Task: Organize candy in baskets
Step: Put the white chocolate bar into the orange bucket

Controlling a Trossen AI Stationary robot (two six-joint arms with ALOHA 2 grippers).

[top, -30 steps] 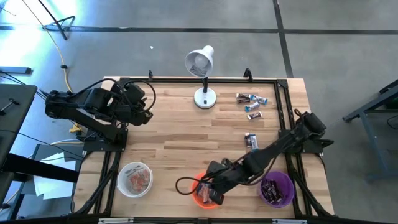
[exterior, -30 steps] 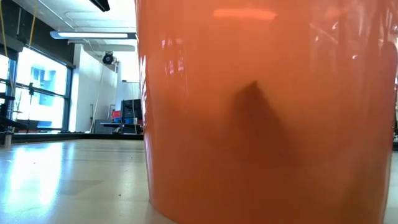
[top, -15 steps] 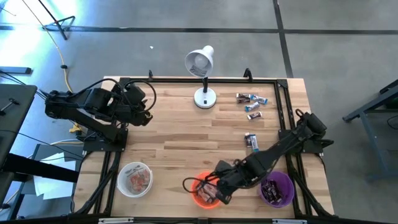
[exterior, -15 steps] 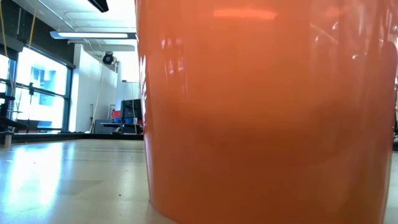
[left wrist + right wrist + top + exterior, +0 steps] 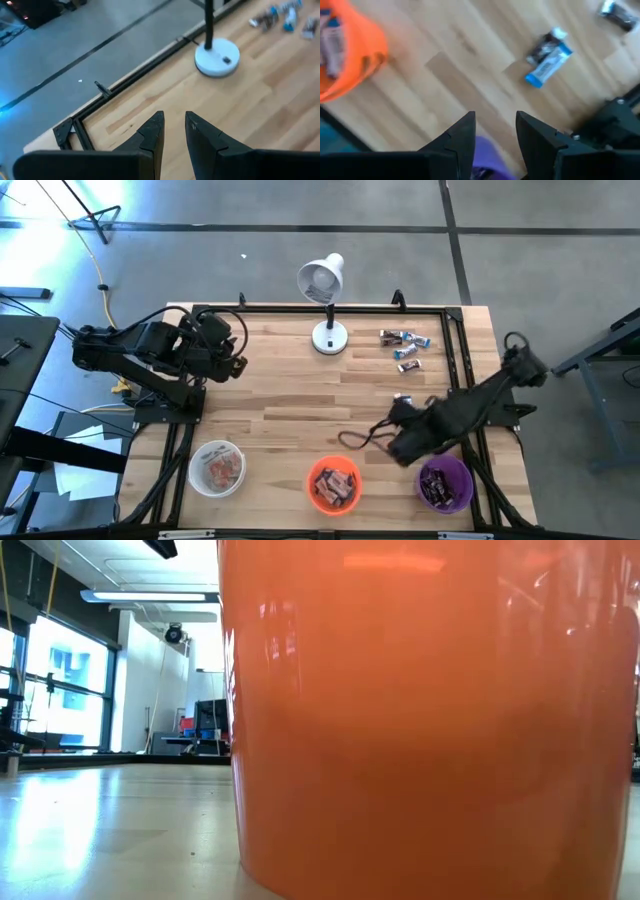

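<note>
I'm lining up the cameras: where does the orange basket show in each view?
High view: orange basket at the near table edge, between the white and purple baskets.
Low view: its wall fills most of the picture.
Left wrist view: not in it.
Right wrist view: at one edge.
Shared landmark: the basket itself.

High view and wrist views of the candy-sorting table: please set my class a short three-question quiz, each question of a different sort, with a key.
1. True or false: the orange basket stands between the white basket and the purple basket along the table's near edge.
2. Multiple choice: the right gripper is (A) shut on a candy, (B) open with nothing between its fingers, (C) inside the white basket.
3. Fill in: the largest cluster of loose candies lies on the wood beside the white desk ____.

Key: 1 true; 2 B; 3 lamp.
</note>
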